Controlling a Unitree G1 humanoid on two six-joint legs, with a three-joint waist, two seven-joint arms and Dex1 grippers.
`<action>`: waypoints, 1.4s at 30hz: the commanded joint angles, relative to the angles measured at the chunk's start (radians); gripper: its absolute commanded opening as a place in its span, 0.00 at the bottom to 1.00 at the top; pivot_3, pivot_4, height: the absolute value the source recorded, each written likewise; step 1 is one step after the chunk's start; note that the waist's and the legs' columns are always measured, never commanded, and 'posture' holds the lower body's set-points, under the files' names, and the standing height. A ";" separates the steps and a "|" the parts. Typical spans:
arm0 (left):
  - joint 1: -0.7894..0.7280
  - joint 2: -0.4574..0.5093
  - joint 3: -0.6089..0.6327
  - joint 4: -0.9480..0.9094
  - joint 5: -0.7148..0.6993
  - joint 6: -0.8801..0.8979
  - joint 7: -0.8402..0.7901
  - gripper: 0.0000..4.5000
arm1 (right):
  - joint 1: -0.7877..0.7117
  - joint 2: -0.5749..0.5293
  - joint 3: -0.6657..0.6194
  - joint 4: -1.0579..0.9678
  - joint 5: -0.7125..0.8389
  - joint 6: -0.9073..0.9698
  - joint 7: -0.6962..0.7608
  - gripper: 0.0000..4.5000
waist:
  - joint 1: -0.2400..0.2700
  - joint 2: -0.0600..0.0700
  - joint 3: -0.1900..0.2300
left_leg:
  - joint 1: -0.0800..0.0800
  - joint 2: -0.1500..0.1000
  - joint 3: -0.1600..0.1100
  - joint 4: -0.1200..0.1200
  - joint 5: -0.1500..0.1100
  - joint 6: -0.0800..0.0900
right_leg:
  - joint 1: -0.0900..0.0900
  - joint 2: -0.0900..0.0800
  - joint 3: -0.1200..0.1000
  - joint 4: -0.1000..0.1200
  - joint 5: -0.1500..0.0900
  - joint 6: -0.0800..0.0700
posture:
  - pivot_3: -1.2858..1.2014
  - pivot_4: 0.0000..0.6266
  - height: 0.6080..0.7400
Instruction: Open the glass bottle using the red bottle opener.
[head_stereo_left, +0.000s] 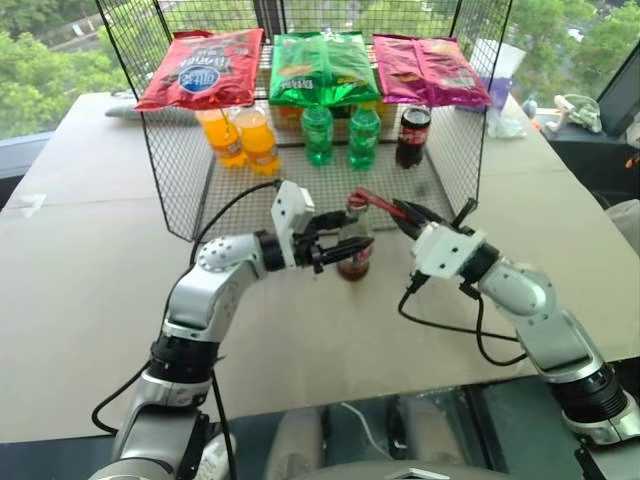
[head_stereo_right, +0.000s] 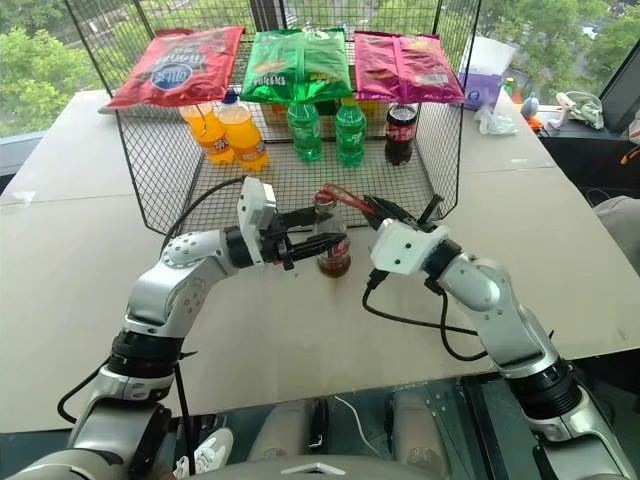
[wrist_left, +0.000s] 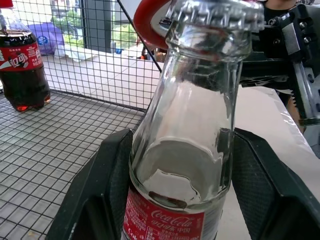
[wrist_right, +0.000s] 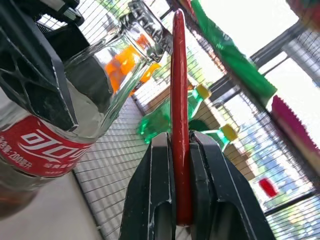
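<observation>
Tan tabletop (head_stereo_left: 80, 270): left gripper (head_stereo_left: 335, 247) clamps small clear glass bottle (head_stereo_left: 355, 250) steady; right gripper (head_stereo_left: 405, 213) pinches red ring-headed bottle opener (head_stereo_left: 372, 201), ring hooking cap for prying.

Three chip bags (head_stereo_left: 322, 68), six bottles (head_stereo_left: 318, 134)

The left gripper (wrist_left: 177, 200) has its two black jaws closed on the body of the glass bottle (wrist_left: 187, 150), one on each flank, just above the red-and-white label. The clear shoulder and narrow neck rise from between the jaws to a crimped cap (wrist_left: 217, 15) at the top. The ring head of the red bottle opener (wrist_left: 150, 22) curves around the cap's rim on the far side of the neck. Beyond the jaws lies a wire mesh basket (wrist_left: 60, 125), where a dark cola bottle (wrist_left: 22, 65) stands upright on the mesh floor, well apart from the grip. The bench (wrist_left: 260, 120) shows pale beside the bottle.
</observation>
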 joint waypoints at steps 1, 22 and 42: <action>-0.030 0.009 0.048 -0.009 -0.005 -0.003 0.021 0.51 | 0.007 0.010 0.038 0.004 -0.053 -0.099 -0.005 0.00 | 0.000 0.000 0.000 | 0.000 0.000 0.000 0.000 0.000 0.000 | 0.000 0.000 0.000 0.000 0.000 0.000 | 0.52 0.24 1.00; -0.056 -0.009 0.047 -0.010 -0.019 0.028 0.037 0.51 | 0.024 0.134 0.064 0.169 -0.376 -0.209 -0.250 0.00 | -0.003 0.000 0.000 | 0.001 0.000 0.001 0.001 0.000 -0.001 | 0.000 0.000 0.001 0.003 0.000 -0.001 | 0.52 0.24 1.00; -0.069 0.005 0.063 -0.017 -0.031 0.082 0.033 0.51 | 0.015 0.251 0.142 0.343 -0.541 -0.215 -0.461 0.00 | -0.004 0.000 -0.001 | 0.002 0.000 0.001 0.002 0.000 -0.001 | 0.000 0.000 0.002 0.003 -0.001 -0.001 | 0.52 0.24 1.00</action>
